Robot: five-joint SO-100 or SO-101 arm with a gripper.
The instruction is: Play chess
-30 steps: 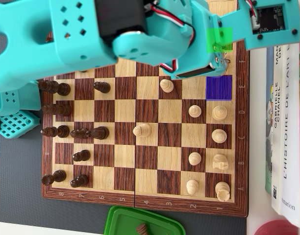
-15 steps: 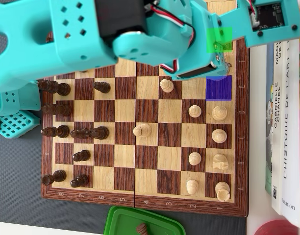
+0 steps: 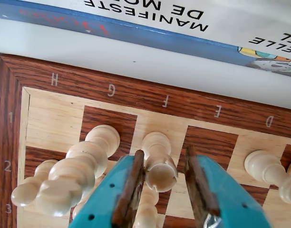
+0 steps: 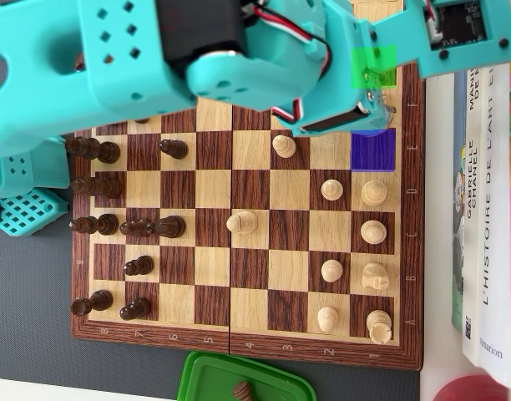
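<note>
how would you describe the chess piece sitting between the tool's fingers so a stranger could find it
In the wrist view, start at the chessboard's lettered edge and go down from the F. The light piece there stands between the teal tool's two fingers. Unlike the light pieces beside it, it has a finger on each side.

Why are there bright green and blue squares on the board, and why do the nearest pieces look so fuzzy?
In the overhead view, the green square and blue square look like flat tinted overlays, not painted wood. In the wrist view, the pale pieces beside the pincer sit too close to the lens, so they blur.
</note>
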